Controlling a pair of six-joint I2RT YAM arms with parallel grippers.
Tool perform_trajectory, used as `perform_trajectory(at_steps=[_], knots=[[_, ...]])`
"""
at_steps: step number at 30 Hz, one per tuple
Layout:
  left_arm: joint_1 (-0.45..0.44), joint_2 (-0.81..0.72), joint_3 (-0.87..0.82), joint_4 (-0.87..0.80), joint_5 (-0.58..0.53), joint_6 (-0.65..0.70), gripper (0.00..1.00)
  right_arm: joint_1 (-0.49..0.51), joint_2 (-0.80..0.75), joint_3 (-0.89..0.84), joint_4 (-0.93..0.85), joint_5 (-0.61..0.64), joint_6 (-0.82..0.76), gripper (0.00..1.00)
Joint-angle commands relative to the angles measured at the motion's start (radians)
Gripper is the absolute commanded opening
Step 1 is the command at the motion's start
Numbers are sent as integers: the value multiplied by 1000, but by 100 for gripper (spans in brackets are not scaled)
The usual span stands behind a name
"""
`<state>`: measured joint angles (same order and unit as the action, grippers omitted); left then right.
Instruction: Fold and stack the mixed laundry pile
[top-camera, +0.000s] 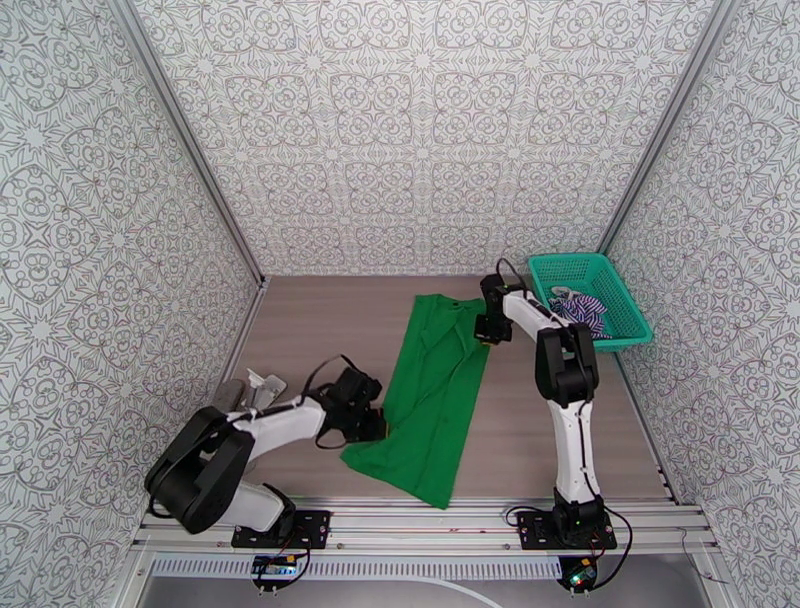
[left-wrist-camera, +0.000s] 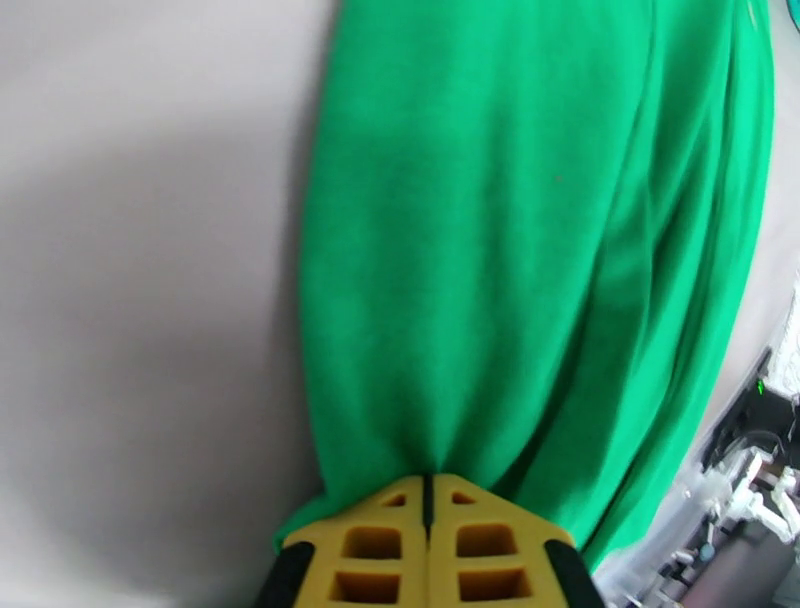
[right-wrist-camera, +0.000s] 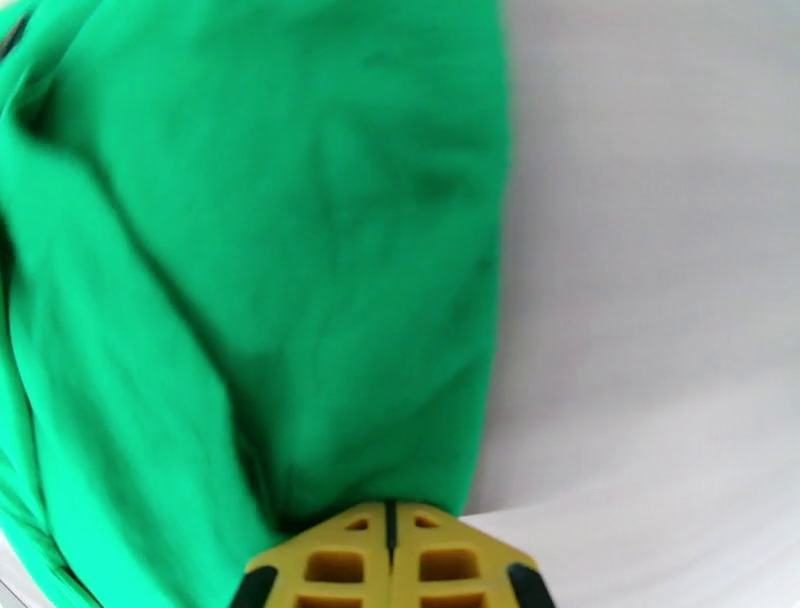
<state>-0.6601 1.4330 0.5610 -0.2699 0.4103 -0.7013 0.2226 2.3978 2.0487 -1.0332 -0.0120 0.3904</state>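
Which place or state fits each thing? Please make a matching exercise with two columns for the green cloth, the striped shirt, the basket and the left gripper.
Things
1. green cloth
2. striped shirt
3. basket
4. left gripper

Places or states
A. lies in the basket
B. shut on the cloth's near left edge
C. stretched long on the table
D. stands at the table's far right corner

Pairs: 1-C, 2-A, 3-D, 4-B

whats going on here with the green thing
Two robot arms are working on a green cloth stretched out long on the table. The left pincer is shut on its near end, the right pincer on its far end. A striped shirt lies in the basket.
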Motion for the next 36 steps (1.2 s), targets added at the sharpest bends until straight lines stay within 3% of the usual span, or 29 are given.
perform_trajectory(at_steps=[1,6,11,19,23,29,36], knots=[[-98,-20,-41,43,-52,-204,0,-2,126,172,-81,6,-61,3],[-128,-40,-28,109,-132,-294,0,-6,281,494,-172,-45,-79,5],[-25,-11,51,54,-139,-202,0,-15,271,577,-193,-90,-79,7],[117,49,232,-40,-104,-4,0,-19,-102,184,-51,-87,-73,19],[176,213,467,-73,-83,141,0,-16,-295,-115,85,-154,-20,19],[237,520,825,-123,-94,213,0,2,-520,-489,219,-176,37,17],[284,786,1130,-148,-100,236,0,13,-664,-722,245,-182,47,17]])
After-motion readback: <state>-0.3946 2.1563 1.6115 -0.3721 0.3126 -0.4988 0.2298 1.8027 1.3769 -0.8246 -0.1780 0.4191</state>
